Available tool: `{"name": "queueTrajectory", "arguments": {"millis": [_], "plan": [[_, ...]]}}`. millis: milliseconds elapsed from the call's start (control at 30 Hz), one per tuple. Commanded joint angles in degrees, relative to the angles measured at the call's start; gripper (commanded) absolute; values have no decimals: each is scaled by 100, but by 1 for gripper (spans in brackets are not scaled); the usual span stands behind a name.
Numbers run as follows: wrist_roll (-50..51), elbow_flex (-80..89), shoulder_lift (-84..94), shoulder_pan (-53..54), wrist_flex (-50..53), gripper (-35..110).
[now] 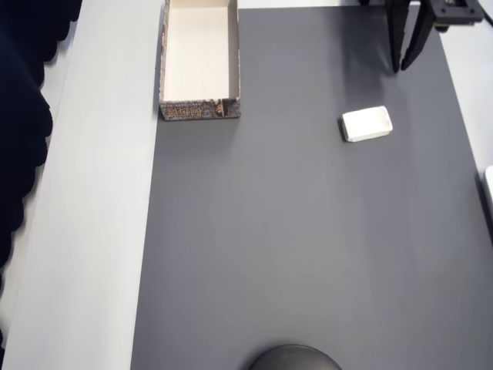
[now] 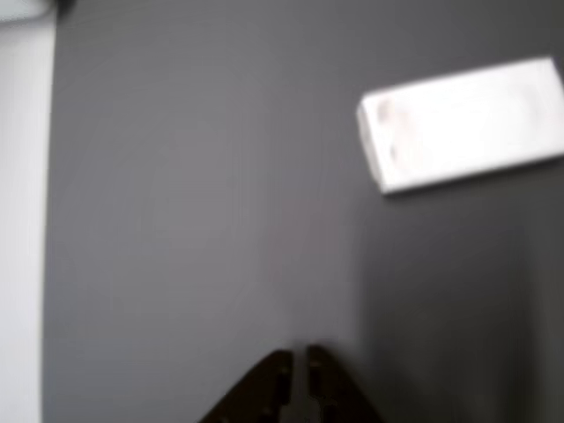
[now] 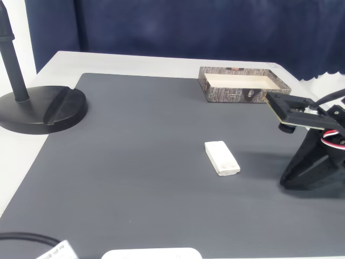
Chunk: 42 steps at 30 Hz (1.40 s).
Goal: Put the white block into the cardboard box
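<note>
Black and pointing down, our gripper (image 1: 407,65) shows in the overhead view at the mat's top right corner, its fingers drawn close together with only a narrow slit between the tips. We see the white block (image 1: 367,124) lying flat on the grey mat (image 1: 308,247) just below and to the left of those tips, apart from them, with bare mat all around it. Over at the top left edge of the mat sits the cardboard box (image 1: 199,109), well apart from the block. From the wrist view, which is blurred, the fingertips (image 2: 280,370) seem nearly touching at the bottom, the block up and to the right. Seen from the fixed view, the arm crouches low at the right edge, the block left of the gripper (image 3: 291,181), the box behind.
</note>
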Motion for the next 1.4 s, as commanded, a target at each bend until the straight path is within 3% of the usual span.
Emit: {"name": "queueTrajectory", "arguments": {"millis": [0,233,1367], "plan": [[-35,-861,-826,396,70,-2],[826,-2461,-2900,835,79,-2],[1494,-7646,-9431,1406,44,-2]]}}
